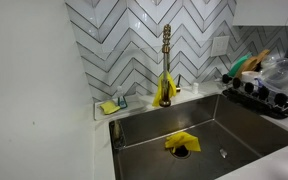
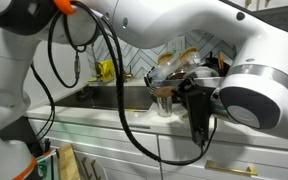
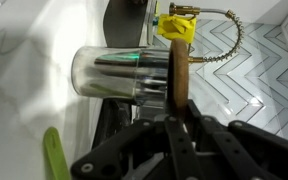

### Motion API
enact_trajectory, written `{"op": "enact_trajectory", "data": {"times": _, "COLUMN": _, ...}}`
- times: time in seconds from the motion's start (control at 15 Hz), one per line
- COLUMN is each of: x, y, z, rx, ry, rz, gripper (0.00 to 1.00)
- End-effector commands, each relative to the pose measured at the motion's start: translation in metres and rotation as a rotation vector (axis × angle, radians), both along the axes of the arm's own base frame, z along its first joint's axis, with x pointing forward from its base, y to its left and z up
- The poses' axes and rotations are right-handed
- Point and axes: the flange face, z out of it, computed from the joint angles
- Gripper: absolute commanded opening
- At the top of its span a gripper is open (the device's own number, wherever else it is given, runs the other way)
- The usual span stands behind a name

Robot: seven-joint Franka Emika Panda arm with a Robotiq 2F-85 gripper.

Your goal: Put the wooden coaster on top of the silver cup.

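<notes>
In the wrist view the silver cup [image 3: 119,75] stands on the white counter and appears sideways in the picture. My gripper [image 3: 179,112] is shut on the wooden coaster [image 3: 179,72], which shows edge-on as a brown strip right at the cup's rim. I cannot tell whether the coaster touches the rim. In an exterior view the cup [image 2: 164,104] stands on the counter beside the sink, with the gripper [image 2: 187,95] close against it. The cup, the coaster and the gripper do not show in the exterior view that looks down at the sink.
A steel sink [image 1: 244,125] holds a yellow cloth [image 1: 181,143]. A brass faucet [image 1: 166,60] with a yellow item on it stands behind the sink. A dish rack [image 1: 269,85] is full of dishes. A sponge holder [image 1: 112,105] sits at the sink's corner. A green object [image 3: 54,155] lies near the cup.
</notes>
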Motion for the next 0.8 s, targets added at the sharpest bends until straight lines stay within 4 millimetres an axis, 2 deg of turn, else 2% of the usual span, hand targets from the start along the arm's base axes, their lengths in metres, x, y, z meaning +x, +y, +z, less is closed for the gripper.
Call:
{"op": "enact_trajectory", "data": {"times": 0.0, "x": 0.0024, "y": -0.0021, "z": -0.0048, "rx": -0.030, "ry": 0.017, "rz": 0.005, "gripper": 0.31}}
{"op": "enact_trajectory", "data": {"times": 0.6, "x": 0.0057, "y": -0.0051, "z": 0.0001, "rx": -0.037, "ry": -0.012, "rz": -0.008, "gripper": 0.99}}
{"op": "enact_trajectory", "data": {"times": 0.73, "x": 0.0044, "y": -0.0069, "z": 0.0046, "rx": -0.056, "ry": -0.006, "rz": -0.005, "gripper": 1.00}}
